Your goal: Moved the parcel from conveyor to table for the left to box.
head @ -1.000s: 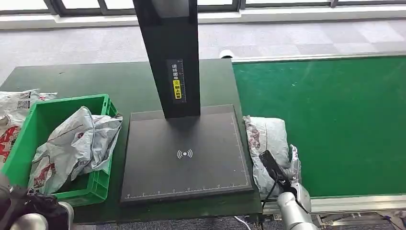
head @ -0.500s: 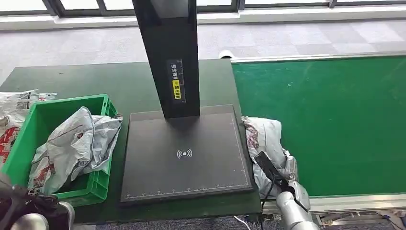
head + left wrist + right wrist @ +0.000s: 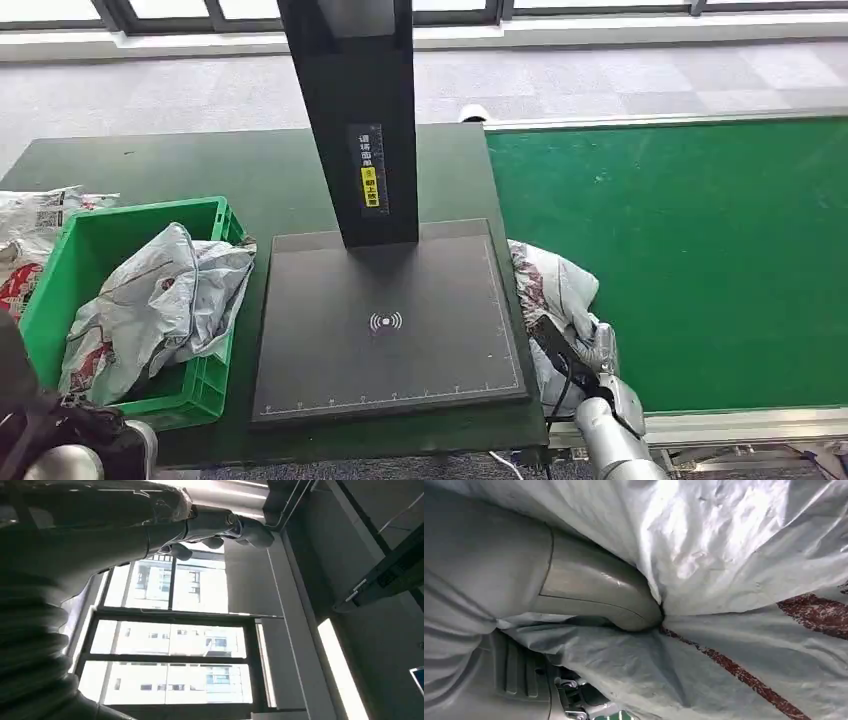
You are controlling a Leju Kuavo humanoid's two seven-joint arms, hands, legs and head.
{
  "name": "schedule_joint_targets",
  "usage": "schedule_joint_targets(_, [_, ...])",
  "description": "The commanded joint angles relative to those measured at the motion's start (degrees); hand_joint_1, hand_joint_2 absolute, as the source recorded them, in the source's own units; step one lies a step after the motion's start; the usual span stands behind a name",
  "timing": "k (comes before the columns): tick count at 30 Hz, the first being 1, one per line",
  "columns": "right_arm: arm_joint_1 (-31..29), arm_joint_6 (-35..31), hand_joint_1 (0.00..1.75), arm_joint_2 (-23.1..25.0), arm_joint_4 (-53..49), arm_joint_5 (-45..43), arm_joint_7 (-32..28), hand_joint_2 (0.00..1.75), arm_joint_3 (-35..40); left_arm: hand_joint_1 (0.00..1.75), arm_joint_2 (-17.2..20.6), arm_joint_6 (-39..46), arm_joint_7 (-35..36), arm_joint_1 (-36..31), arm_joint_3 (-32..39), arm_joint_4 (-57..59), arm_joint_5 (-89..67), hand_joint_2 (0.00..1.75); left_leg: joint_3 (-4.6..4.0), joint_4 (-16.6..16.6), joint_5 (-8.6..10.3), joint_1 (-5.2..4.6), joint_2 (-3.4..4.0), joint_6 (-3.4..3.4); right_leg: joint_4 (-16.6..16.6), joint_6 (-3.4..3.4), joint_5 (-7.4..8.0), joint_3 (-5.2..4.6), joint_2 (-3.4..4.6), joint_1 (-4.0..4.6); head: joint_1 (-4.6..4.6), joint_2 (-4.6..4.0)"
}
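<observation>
A crumpled grey plastic parcel (image 3: pixel 556 290) with red print lies at the near left edge of the green conveyor belt (image 3: pixel 700 250), right beside the dark scanner platform (image 3: pixel 385 320). My right hand (image 3: pixel 598 352) grips its near end, and the bag bunches up around it. In the right wrist view the thumb (image 3: pixel 589 590) presses deep into the parcel's folded plastic (image 3: pixel 734 560). My left hand (image 3: pixel 220 527) points up toward the ceiling, its fingers loosely apart and holding nothing. The green box (image 3: pixel 60 300) at the left holds another grey parcel (image 3: pixel 160 300).
A black scanner post (image 3: pixel 355 120) rises from the platform on the dark green table (image 3: pixel 200 170). More bagged parcels (image 3: pixel 35 215) lie on the table to the left of the green box. The conveyor's metal rail (image 3: pixel 720 422) runs along its near edge.
My right hand has closed on the parcel's near end and the bag has bunched and lifted slightly, its far end pulled in toward the platform. The left hand has stayed low.
</observation>
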Motion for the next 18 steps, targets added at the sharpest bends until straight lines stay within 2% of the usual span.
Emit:
schedule_joint_targets(1, [2.7,-5.3,1.75,2.6,-7.3,-10.1,-10.0,1.75,1.5,0.0,1.5,0.0,0.3,0.4,-1.4,0.9,-0.8,1.75,0.02,-0.1,0.02,0.0,-0.02,0.01,-0.1,-0.03,0.01,0.03,-0.06,0.0,0.0,0.0])
schedule_joint_targets(3, [3.6,-6.2,1.75,3.6,-10.9,-12.1,-11.4,1.75,1.5,0.0,1.4,0.0,0.3,0.5,-1.7,0.7,-1.0,1.75,0.0,-0.2,0.05,-0.02,-0.01,0.02,-0.1,-0.06,0.04,0.0,-0.07,-0.02,0.0,0.0])
schedule_joint_targets(6, [9.2,-7.5,1.75,6.8,-26.5,-22.6,-17.1,1.75,4.5,0.0,1.3,0.0,0.3,0.5,-2.1,0.9,-1.2,1.75,-0.15,-0.1,0.01,-0.04,-0.01,0.01,0.0,-0.05,0.0,-0.15,-0.05,-0.06,0.0,0.0])
schedule_joint_targets(11, [14.9,-9.6,1.75,9.1,-40.5,-30.1,-20.1,1.75,8.1,0.0,1.5,0.0,0.3,0.3,-2.3,1.1,-1.2,1.75,-0.36,0.0,0.0,-0.04,-0.12,0.01,0.0,-0.04,-0.02,-0.32,-0.16,-0.07,0.0,0.0])
schedule_joint_targets(13, [17.0,-10.8,1.75,9.4,-45.2,-32.0,-20.1,1.75,10.3,0.0,1.6,0.0,0.3,0.4,-2.3,0.9,-1.1,1.75,-0.38,0.0,0.0,-0.06,-0.09,0.01,0.1,-0.03,-0.03,-0.37,-0.14,-0.09,0.0,0.0])
schedule_joint_targets(18, [19.1,-13.1,1.75,9.5,-49.3,-32.1,-20.0,1.75,13.7,0.0,1.5,0.0,0.3,0.7,-2.9,0.0,-1.3,1.75,-0.36,0.0,-0.01,-0.03,0.02,0.01,0.0,-0.03,-0.01,-0.37,-0.03,-0.06,0.0,0.0])
